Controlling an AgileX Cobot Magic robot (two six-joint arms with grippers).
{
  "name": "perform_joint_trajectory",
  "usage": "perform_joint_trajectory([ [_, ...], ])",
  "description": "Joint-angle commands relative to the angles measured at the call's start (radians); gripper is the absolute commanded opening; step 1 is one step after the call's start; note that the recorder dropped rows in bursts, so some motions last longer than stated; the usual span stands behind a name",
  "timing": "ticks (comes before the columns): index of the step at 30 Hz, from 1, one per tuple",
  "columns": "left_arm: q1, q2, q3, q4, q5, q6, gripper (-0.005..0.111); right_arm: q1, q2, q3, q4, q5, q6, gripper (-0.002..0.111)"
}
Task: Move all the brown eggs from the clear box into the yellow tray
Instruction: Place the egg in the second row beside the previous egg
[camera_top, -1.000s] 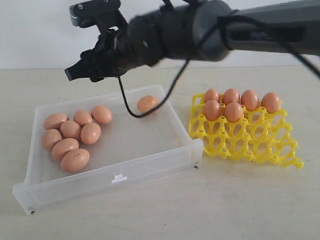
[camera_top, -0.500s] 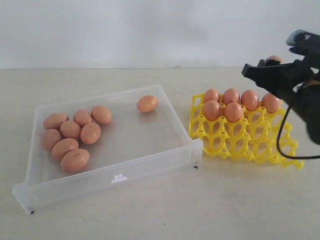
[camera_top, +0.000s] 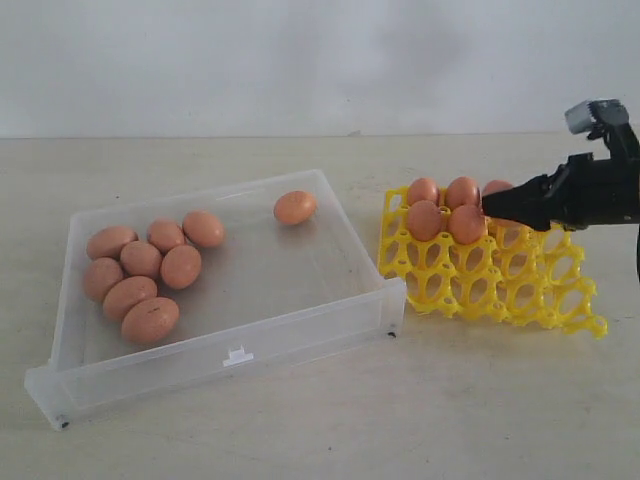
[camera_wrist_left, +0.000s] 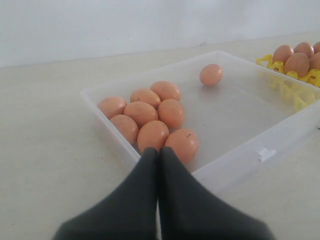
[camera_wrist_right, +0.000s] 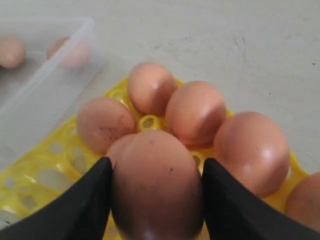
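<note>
**Exterior view**
- Clear box (camera_top: 230, 352): on the left half of the table (camera_top: 450, 410), low-walled, white tab (camera_top: 237, 356) on the near wall. Bare tabletop in front and to the left.
- Brown eggs (camera_top: 145, 268): eight, bunched against the box's left wall and touching one another. Wide bare floor to their right.
- Lone egg (camera_top: 295, 207): off by the box's far right corner, well apart from the bunch.
- Yellow tray (camera_top: 500, 290): just right of the box, nearly touching its right wall. Filled only along the far rows, with open cups across the near rows.
- Right gripper (camera_top: 505, 205): in from the right edge, low over the tray's far rows. Grip hidden from this side, so cannot tell the load here.
- Left gripper: out of sight here.

**Left wrist view**
- Left gripper (camera_wrist_left: 159, 156): fingers pressed flat together, holding nothing. Poised just short of the box's near rim, pointing at the bunch.
- Only here: a dark speck on the nearest egg of the bunch, and a corner of the tray peeking past the box's far end.

**Right wrist view**
- Held egg (camera_wrist_right: 157, 185): pinched on both sides between the black fingers (camera_wrist_right: 85, 205), jaws parted just enough to take it. Close above the tray.
- Seated eggs (camera_wrist_right: 195, 112): six in view in the cups, crowded just beyond the held one. Contact with it impossible to judge.
- Only here: the catch itself, plus a blurred corner of the box behind.
</note>
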Motion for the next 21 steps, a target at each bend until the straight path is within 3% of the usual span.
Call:
perform_joint_trajectory([
  [1, 0.000, -0.003, -0.003, -0.012, 0.000, 0.001, -0.004, 0.010, 0.006, -0.008, 0.027, 0.063, -0.118, 0.000],
  [7, 0.000, -0.003, -0.003, -0.012, 0.000, 0.001, -0.004, 0.010, 0.006, -0.008, 0.068, 0.063, -0.151, 0.003],
  [9, 0.000, -0.003, -0.003, -0.012, 0.000, 0.001, -0.004, 0.010, 0.006, -0.008, 0.069, 0.063, -0.151, 0.016],
  [12, 0.000, -0.003, -0.003, -0.012, 0.000, 0.001, -0.004, 0.010, 0.006, -0.008, 0.069, 0.057, -0.146, 0.047],
  [14, 0.000, -0.003, -0.003, -0.012, 0.000, 0.001, -0.004, 0.010, 0.006, -0.008, 0.069, 0.051, -0.146, 0.057],
  [21, 0.000, -0.003, -0.003, -0.012, 0.000, 0.001, -0.004, 0.010, 0.005, -0.008, 0.098, 0.027, -0.141, 0.062],
])
